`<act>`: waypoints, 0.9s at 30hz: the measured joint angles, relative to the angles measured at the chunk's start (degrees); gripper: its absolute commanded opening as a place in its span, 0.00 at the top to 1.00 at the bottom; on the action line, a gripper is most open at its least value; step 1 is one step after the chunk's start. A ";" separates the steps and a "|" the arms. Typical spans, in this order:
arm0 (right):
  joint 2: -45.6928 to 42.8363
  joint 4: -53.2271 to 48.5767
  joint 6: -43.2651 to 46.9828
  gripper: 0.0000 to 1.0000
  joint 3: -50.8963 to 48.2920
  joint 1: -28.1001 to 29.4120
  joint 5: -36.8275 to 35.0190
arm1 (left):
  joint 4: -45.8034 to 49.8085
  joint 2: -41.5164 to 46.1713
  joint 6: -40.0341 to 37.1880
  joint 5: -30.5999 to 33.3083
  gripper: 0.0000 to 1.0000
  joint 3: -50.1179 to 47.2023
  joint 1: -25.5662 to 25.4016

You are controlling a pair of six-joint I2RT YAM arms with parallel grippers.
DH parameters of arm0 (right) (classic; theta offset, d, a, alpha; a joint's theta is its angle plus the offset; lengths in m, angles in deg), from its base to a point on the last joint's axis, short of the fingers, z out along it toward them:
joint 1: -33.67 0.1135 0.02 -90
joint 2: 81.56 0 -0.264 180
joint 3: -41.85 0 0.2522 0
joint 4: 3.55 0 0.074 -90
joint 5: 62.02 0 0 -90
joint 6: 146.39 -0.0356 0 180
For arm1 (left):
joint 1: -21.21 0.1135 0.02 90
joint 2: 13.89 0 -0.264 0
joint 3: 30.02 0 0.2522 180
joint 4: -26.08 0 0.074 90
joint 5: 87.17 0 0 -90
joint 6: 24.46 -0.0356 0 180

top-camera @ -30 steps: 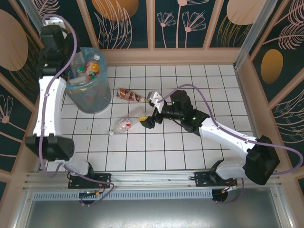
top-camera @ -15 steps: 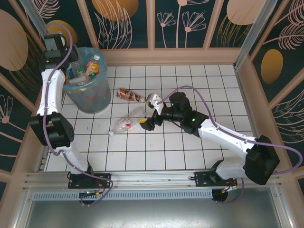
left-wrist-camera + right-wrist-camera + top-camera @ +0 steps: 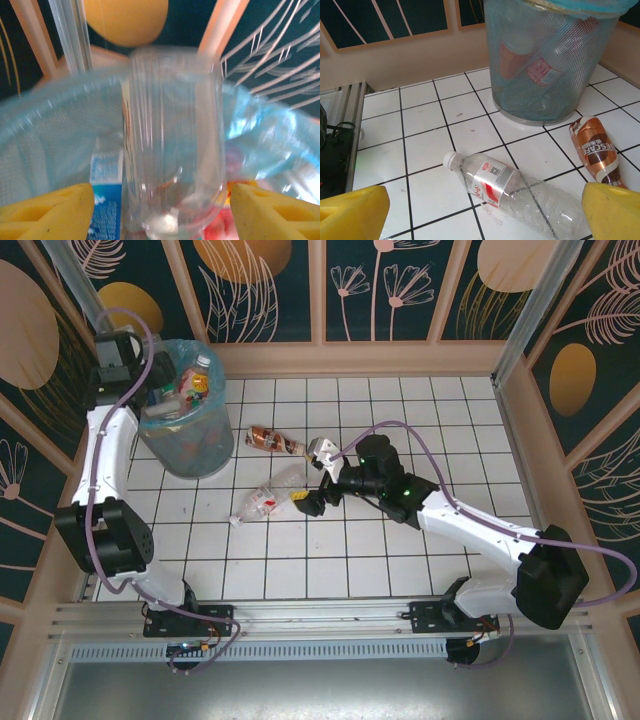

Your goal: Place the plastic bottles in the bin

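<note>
The bin [image 3: 185, 430], a grey mesh basket lined with a light-blue bag, stands at the far left with several plastic bottles [image 3: 185, 380] inside. My left gripper [image 3: 150, 388] hangs over its left rim. In the left wrist view the gripper [image 3: 162, 210] is open around a blurred clear bottle [image 3: 172, 125], with a gap at each finger, above the blue bag [image 3: 50, 125]. My right gripper [image 3: 316, 476] is open well above a clear bottle with a red-and-white label [image 3: 495, 182] lying on the tiles. A brown-labelled bottle [image 3: 595, 150] lies beside the bin [image 3: 545, 60].
The white tiled floor [image 3: 420, 430] is walled in by wooden-framed panels at the back and sides. A metal rail [image 3: 320, 615] runs along the near edge by the arm bases. A metal grille with cables [image 3: 340, 125] lies left of the right gripper.
My left gripper's jaws have widened over the bin and no longer press on the clear bottle. The left arm came down to the rim. The right arm has barely moved.
</note>
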 measured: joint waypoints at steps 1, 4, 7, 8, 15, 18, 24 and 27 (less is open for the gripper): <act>0.00 0.02 0.00 0.01 0.00 0.07 0.00 | 0.87 -1.14 0.50 0.63 0.23 3.15 0.00; 0.00 0.02 0.00 0.01 0.00 0.20 -0.02 | 1.84 -5.14 1.95 2.21 0.23 11.50 0.00; 0.00 0.13 0.07 0.01 0.00 0.28 -0.04 | 2.80 -8.02 3.30 2.60 0.22 13.62 0.00; 0.00 0.15 0.09 0.01 -0.02 0.31 -0.04 | 3.54 -8.87 3.63 2.58 0.22 13.62 0.00; -1.40 0.28 0.15 0.01 -1.86 0.37 -0.70 | 7.23 -14.43 5.53 1.16 0.28 13.62 -0.11; -2.21 0.37 0.17 0.01 -2.97 0.37 -0.72 | 8.04 -15.10 5.70 0.44 0.38 13.62 -0.13; -2.38 0.37 0.17 0.01 -3.80 0.37 -1.20 | 8.24 -14.71 4.52 -0.74 0.56 13.86 -0.26; -2.49 0.37 0.15 0.01 -3.80 0.37 -1.57 | 7.26 -12.83 2.89 -0.70 0.58 12.63 -0.26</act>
